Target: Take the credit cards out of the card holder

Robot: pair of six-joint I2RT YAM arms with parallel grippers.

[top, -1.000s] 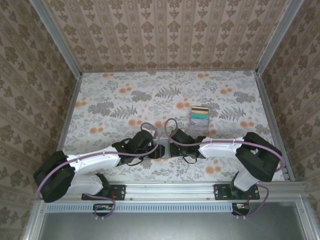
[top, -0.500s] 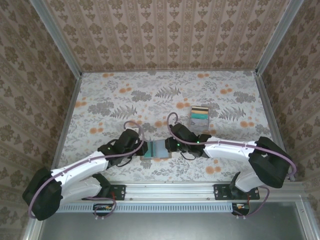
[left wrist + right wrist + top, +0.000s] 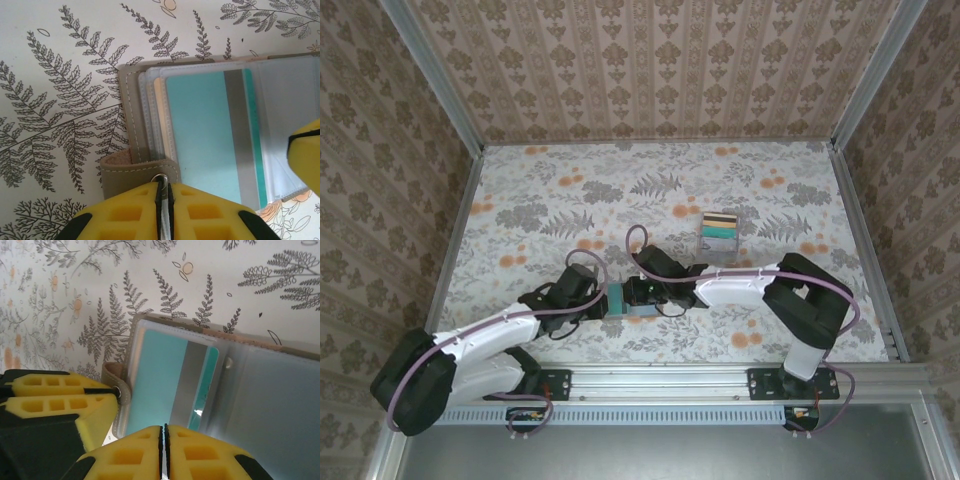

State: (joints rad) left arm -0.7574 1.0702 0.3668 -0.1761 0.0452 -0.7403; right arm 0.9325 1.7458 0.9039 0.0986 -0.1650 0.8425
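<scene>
Seemingly, one of the credit cards point(image 3: 682, 211) is still in the card holder point(image 3: 131, 115), which is resting open between the left pincer point(image 3: 164, 187), clamping its snap tab point(image 3: 140, 169), and the right pincer point(image 3: 163, 429), sitting pressed together just short of a sleeved teal card point(image 3: 160, 380).

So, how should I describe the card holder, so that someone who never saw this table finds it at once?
On the flowered table, look near the robot's edge, where the left gripper and right gripper meet. The card holder lies open, the left gripper pinching its snap tab. Unlike the clear box of stacked cards farther back, it is flat and taupe, with a turquoise card inside.
</scene>
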